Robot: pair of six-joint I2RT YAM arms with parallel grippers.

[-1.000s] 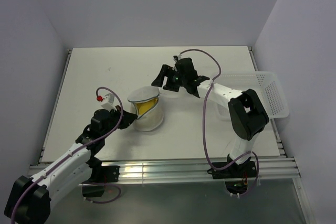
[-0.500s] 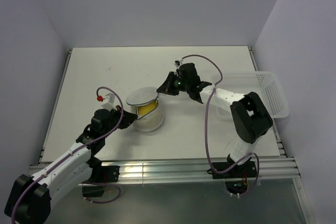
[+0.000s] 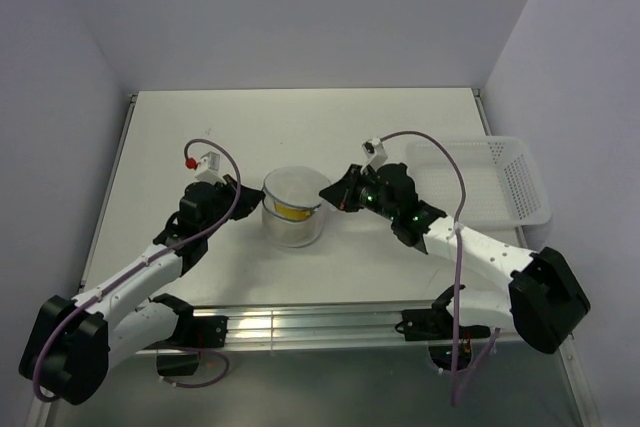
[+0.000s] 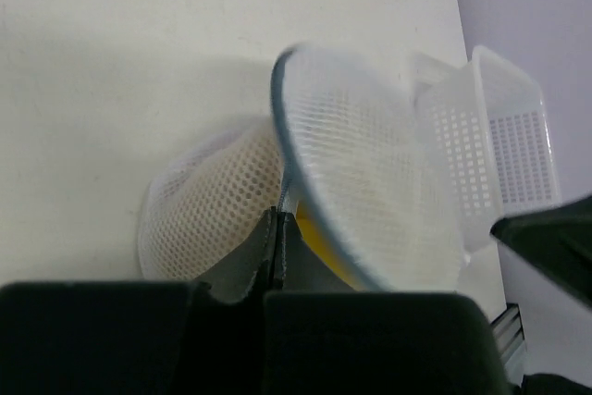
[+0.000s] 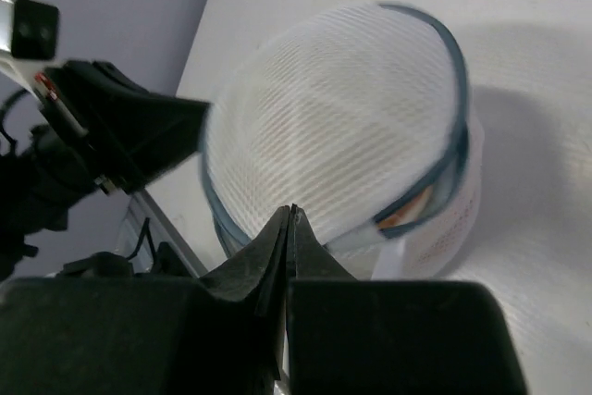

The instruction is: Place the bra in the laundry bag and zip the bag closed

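The laundry bag (image 3: 292, 190), a round white mesh pouch with a dark zip rim, sits mid-table. Its lid (image 4: 370, 164) lies tilted over the base (image 4: 208, 201), with a gap on one side. The yellow bra (image 3: 293, 212) shows through that gap, inside the bag (image 4: 326, 249). My left gripper (image 3: 250, 203) is shut on the bag's left edge, where lid and base meet (image 4: 277, 215). My right gripper (image 3: 326, 193) is shut, with its tips against the lid's rim (image 5: 291, 212) on the bag's right side. Whether it pinches anything there does not show.
A white plastic lattice basket (image 3: 505, 182) stands at the table's right edge, also seen in the left wrist view (image 4: 504, 136). The left arm (image 5: 111, 127) shows beyond the bag in the right wrist view. The aluminium rail (image 3: 300, 322) runs along the near edge.
The right gripper shut and swung from the bag's far side down to its right side. The raised lid came down over the bag. The bag shifted slightly right, and the left gripper slightly toward the table's far edge.
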